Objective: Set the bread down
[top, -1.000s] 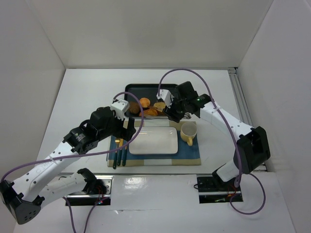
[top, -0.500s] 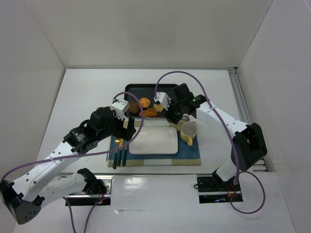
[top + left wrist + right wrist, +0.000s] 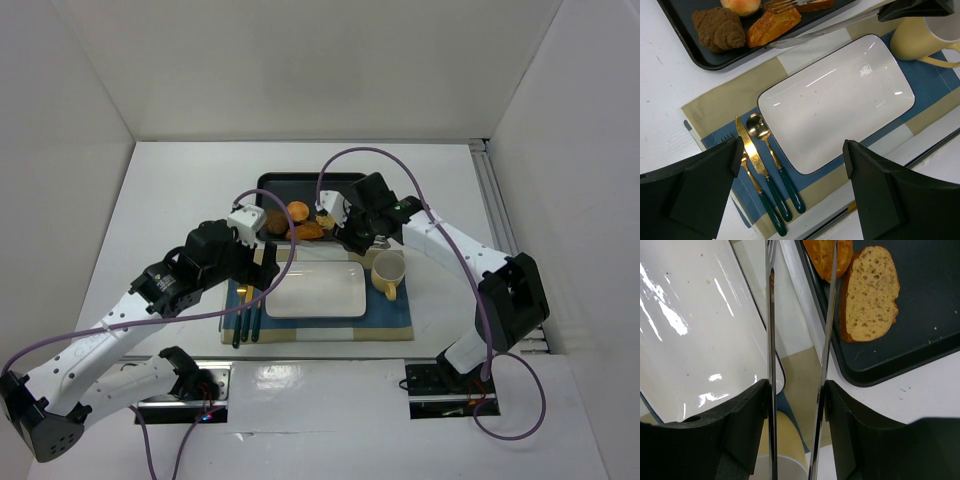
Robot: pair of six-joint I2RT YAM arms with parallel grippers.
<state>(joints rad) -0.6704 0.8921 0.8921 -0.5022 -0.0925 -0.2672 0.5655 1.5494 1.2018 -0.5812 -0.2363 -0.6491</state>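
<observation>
Nearest you, your left gripper [image 3: 794, 150] hangs over the striped placemat [image 3: 715, 107]. Its jaws are spread wide and hold nothing. Below it lie a gold knife [image 3: 752, 155] and a spoon [image 3: 757, 127] with green handles, just beside the white plate [image 3: 840, 100]. A yellow mug [image 3: 925, 37] stands on the placemat by the plate's right end.

Your right gripper [image 3: 795, 390] has its jaws closed on metal tongs [image 3: 771, 365]. The 2 blades are apart, with part of an orange-brown piece of food showing between them.

Farther back, the black tray [image 3: 680, 25] sits on the white counter [image 3: 660, 80]. The slice of bread [image 3: 870, 292] lies flat in the tray, right beside 1 blade. You cannot tell if they touch. A brown croissant [image 3: 717, 27] lies there too.
</observation>
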